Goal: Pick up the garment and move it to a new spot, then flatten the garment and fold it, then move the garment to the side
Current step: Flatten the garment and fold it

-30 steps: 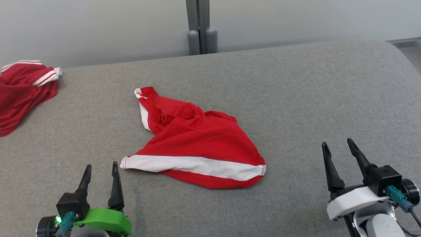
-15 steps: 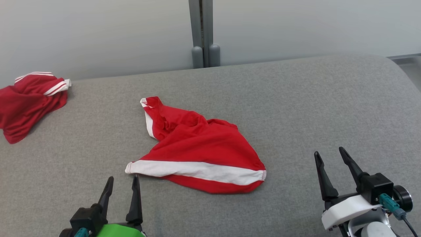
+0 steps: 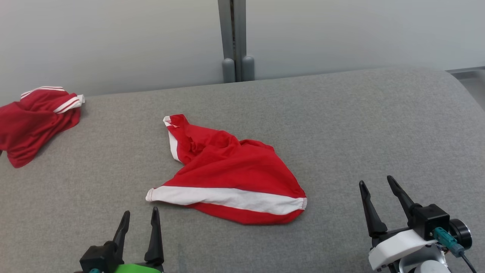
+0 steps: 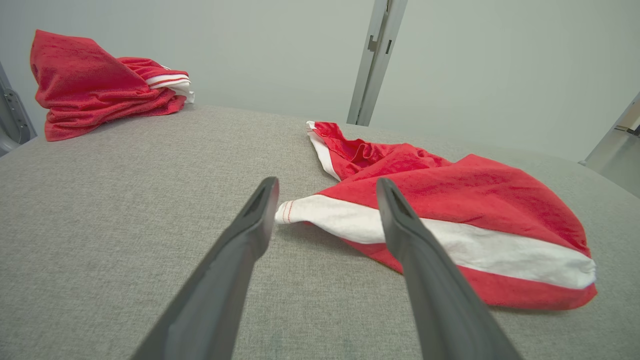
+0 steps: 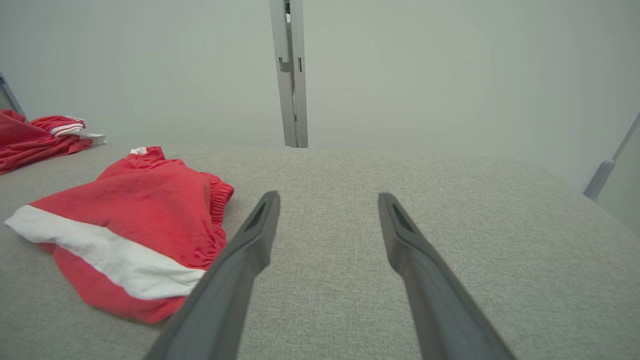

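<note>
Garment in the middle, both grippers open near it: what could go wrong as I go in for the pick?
1. The garment lies crumpled, layers overlapping; the left gripper, open near its white-banded corner, may pinch several layers and lift it twisted.
2. The right gripper, open, sits well off its right edge; a one-sided lift could drag cloth across the grey surface.
3. A second red garment lies far left; a drop there could tangle both.

A grey fabric surface meets pale wall panels joined by a grey post.

Bare grey surface around garment
</note>
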Motion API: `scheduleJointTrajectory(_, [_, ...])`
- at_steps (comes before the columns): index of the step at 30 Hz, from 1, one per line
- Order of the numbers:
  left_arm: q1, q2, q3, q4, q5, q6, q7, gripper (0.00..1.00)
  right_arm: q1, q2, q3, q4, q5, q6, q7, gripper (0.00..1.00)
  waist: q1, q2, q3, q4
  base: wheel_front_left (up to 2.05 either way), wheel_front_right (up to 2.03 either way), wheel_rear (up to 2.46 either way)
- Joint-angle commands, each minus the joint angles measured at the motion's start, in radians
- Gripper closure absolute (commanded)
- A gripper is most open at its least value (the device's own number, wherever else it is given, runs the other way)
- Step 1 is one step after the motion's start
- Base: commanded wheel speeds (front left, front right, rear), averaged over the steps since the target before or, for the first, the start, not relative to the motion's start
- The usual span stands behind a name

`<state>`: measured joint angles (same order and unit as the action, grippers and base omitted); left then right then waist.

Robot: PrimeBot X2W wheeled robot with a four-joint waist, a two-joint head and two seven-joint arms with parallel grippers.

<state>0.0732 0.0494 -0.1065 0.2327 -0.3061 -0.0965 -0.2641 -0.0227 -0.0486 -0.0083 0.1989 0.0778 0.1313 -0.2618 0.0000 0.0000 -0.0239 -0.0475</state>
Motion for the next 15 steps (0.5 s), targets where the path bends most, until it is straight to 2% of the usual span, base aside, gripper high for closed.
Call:
scheduleJointTrajectory(1, [0.013, 0.002, 0.002, -0.002, -0.001, 0.002, -0.001, 0.00, 0.006, -0.004, 0.001, 0.003, 0.004, -0.001, -0.005, 0.00, 0.0000, 0.0000, 0.001, 0.001, 0.00, 0.00, 0.00])
scheduleJointTrajectory(8, [0.008, 0.002, -0.002, 0.001, 0.009, 0.004, -0.001, 0.00, -0.030, -0.005, 0.040, 0.043, 0.018, -0.001, -0.005, 0.00, 0.0000, 0.0000, 0.011, 0.007, 0.00, 0.00, 0.00])
scheduleJointTrajectory(15, [-0.005, 0.002, -0.008, 0.013, 0.020, 0.004, -0.001, 0.00, -0.115, -0.004, 0.145, 0.268, 0.001, -0.001, -0.005, 0.00, 0.0000, 0.0000, 0.027, 0.032, 0.00, 0.00, 0.00])
